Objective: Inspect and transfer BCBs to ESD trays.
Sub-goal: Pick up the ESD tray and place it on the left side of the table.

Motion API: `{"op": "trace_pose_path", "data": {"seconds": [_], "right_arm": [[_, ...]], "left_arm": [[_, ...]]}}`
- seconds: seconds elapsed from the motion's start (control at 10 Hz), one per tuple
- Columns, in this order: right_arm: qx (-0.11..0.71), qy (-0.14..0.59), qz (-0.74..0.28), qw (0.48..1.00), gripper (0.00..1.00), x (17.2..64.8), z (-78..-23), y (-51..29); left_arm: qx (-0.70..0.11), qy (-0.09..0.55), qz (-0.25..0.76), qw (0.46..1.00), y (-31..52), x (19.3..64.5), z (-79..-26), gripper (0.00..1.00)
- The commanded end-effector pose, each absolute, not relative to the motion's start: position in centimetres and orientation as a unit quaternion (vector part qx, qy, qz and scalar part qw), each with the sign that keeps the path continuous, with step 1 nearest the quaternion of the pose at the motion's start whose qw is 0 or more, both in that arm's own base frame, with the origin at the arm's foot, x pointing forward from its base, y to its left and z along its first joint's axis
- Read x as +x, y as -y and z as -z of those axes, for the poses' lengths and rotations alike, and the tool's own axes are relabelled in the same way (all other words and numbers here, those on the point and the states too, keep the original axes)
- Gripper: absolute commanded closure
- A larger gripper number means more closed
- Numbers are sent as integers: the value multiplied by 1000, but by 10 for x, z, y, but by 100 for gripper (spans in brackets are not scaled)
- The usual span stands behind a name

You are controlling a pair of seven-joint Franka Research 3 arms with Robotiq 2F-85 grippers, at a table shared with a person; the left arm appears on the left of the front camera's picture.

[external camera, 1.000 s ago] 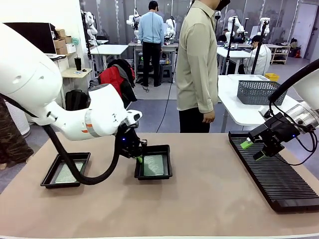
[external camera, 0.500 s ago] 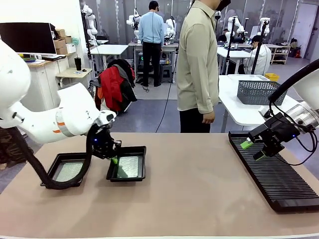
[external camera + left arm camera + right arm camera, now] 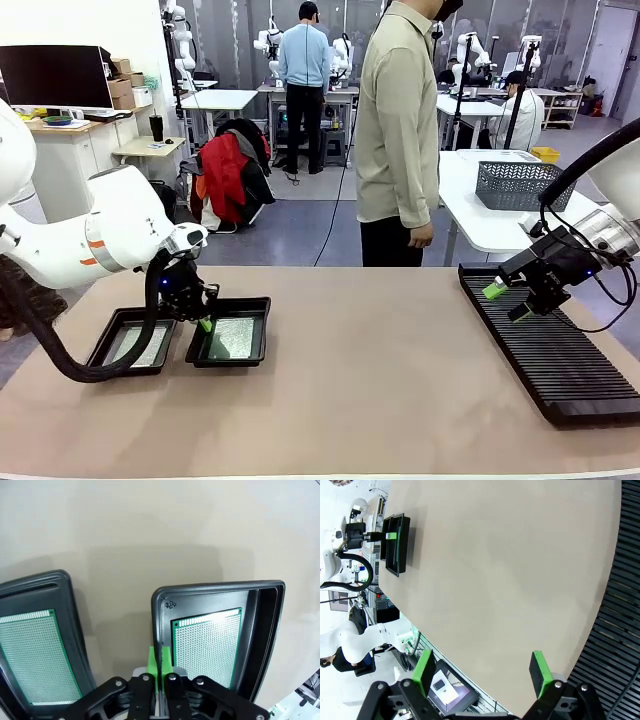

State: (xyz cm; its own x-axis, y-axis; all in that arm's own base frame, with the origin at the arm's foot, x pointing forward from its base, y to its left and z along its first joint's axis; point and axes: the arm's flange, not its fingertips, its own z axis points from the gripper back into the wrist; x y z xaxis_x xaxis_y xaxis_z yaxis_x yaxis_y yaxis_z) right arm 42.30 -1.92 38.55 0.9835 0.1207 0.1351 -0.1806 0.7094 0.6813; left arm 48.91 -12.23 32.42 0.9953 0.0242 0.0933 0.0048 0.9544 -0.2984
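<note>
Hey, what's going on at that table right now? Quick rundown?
Left gripper shut on right tray's rim. Right gripper open over rack. A board in each tray; left tray alongside. Nothing in the way.

Both arms: glossy white rounded casings, with an orange ring on the left arm. Thick black cable loops beside the left arm; thinner black cables on the right. Left pincer (image 3: 204,324) and right pincer (image 3: 507,301): black bodies, green pads. Person: khaki long-sleeved shirt, dark trousers.
</note>
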Motion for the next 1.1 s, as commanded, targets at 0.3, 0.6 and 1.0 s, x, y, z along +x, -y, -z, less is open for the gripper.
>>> {"op": "trace_pose_path", "data": {"seconds": [0.3,0.6,1.0], "right_arm": [[373,41,-81,923,0,422,-387,19],[373,41,-81,923,0,422,-387,19],[373,41,-81,923,0,422,-387,19]], "left_arm": [[-146,47,-4,988,110,491,-314,100],[-138,45,-13,989,111,493,-306,100],[-144,41,-15,989,114,492,-304,100]]}}
